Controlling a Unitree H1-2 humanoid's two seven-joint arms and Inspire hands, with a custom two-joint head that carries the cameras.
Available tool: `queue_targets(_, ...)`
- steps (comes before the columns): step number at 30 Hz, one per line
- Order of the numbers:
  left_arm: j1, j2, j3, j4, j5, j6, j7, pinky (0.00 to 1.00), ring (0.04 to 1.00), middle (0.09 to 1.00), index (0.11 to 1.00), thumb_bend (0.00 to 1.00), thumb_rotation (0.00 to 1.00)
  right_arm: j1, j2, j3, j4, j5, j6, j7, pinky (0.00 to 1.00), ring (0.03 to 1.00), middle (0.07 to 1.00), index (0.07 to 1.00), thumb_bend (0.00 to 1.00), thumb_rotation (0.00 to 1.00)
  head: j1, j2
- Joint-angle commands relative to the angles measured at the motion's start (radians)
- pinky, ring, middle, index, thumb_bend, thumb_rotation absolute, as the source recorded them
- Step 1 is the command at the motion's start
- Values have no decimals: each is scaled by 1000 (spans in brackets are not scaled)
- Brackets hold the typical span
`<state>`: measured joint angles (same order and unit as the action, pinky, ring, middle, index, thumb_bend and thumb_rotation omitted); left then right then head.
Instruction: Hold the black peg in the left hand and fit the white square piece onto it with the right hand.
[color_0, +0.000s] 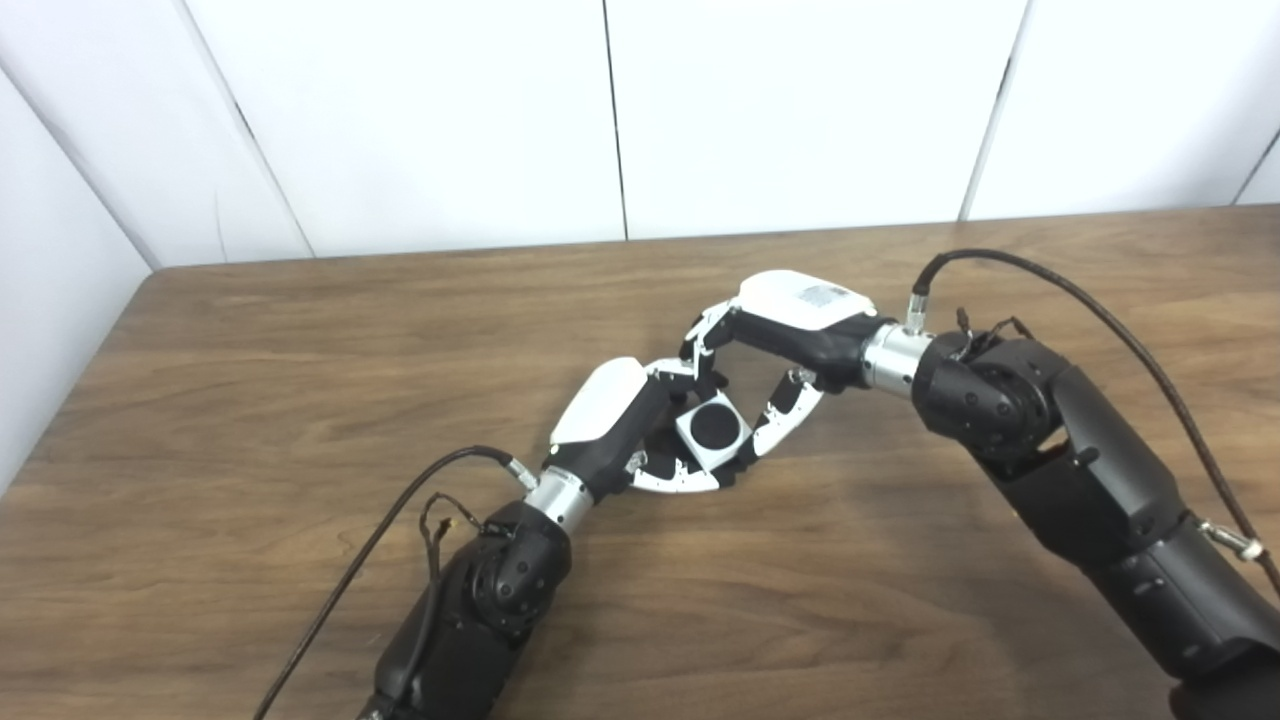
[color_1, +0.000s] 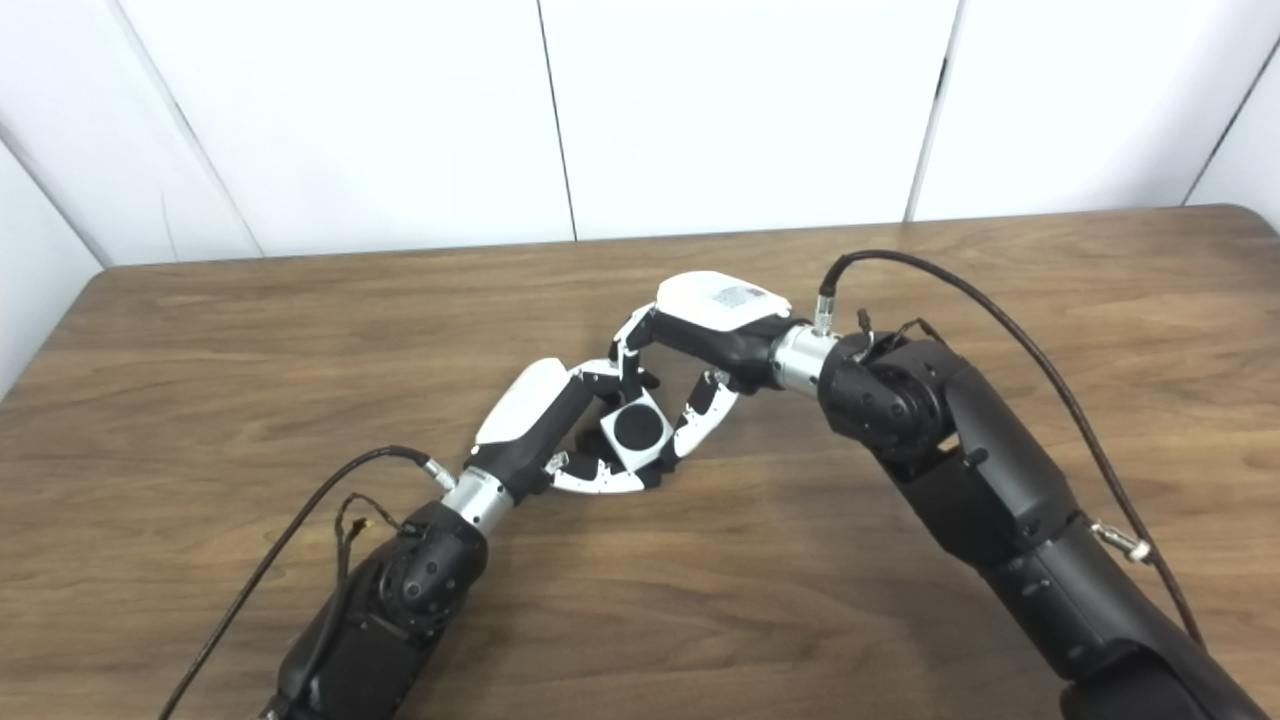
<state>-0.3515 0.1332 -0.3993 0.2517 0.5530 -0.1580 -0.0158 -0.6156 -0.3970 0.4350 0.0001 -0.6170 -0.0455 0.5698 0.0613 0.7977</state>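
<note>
Since both hands meet mid-table, the left eye view shows the square (color_0: 714, 430) sitting between them, its top face turned up toward the camera w/ a black disc in the middle – likely the peg (color_0: 713, 427) end showing through the hole, so the fit looks made or nearly so. Left hand (color_0: 625, 425) curls round from the near-left side, fingers under and beside the square, prob. bracing the peg below; the peg's shaft is hidden, so the grip itself can't be confirmed. Right hand (color_0: 775, 345) comes from the far-right, fingers (color_0: 785, 415) narrowed on the square's far edge, thumb side on the right edge – a pinch that steadies it square-on.

Right eye view: same layout. Square (color_1: 637, 431) is just ahead of the left hand (color_1: 545, 420), just below-left of the right hand (color_1: 700, 345). Table (color_1: 900, 560) is close beneath, though contact can't be told.
</note>
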Motion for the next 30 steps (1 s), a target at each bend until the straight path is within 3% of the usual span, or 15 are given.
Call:
queue_targets(1,8,-1,-19,-1,9,42,-58,700,850,821,488,523,70,-25,-18,10,-18,-38,22,27,873,881,851,792,833,266,0,1)
queue_targets(2,10,0,-20,-3,8,44,-59,701,849,820,488,524,69,-23,-21,4,-21,-41,31,26,865,889,885,900,918,291,-1,3)
queue_targets(3,11,1,-20,-5,8,44,-58,701,849,820,488,524,69,-21,-24,-2,-23,-41,36,24,855,893,903,949,955,301,-1,3)
queue_targets(5,14,2,-21,-9,8,52,-61,701,849,821,488,524,69,-22,-34,-16,-29,-45,41,16,855,908,929,987,979,310,-5,4)
queue_targets(23,16,10,-22,-14,3,61,-68,708,851,826,489,523,70,-48,-101,-85,-66,-81,78,30,873,919,927,1000,994,301,-10,10)
queue_targets(30,16,9,-22,-9,4,62,-68,712,854,827,489,523,70,-64,-119,-153,-55,-59,63,-10,855,910,927,1000,999,315,-16,9)
